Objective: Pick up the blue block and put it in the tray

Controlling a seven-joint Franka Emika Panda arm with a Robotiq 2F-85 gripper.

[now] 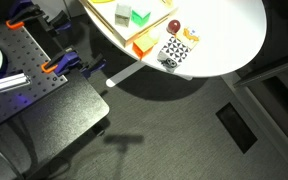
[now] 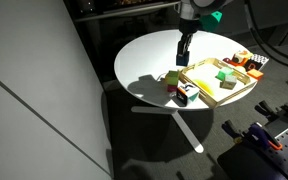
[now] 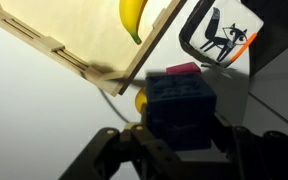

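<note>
In the wrist view my gripper (image 3: 180, 128) is shut on the blue block (image 3: 180, 103), a dark teal-blue cube held between both fingers. The tray (image 3: 54, 48), with its wooden rim and pale floor, lies just beyond the block, and a corner of it is close ahead. In an exterior view my gripper (image 2: 182, 58) hangs above the white table beside the tray's (image 2: 212, 97) near-left corner. The tray also shows in an exterior view (image 1: 141, 46), where the gripper is out of frame.
A yellow banana (image 3: 132, 20) and a green block (image 2: 222, 74) lie in the tray. A black-and-white checkered box (image 2: 189, 95) and a red piece (image 2: 171, 92) sit on the table by the tray. The round table's edge (image 2: 134, 95) is close.
</note>
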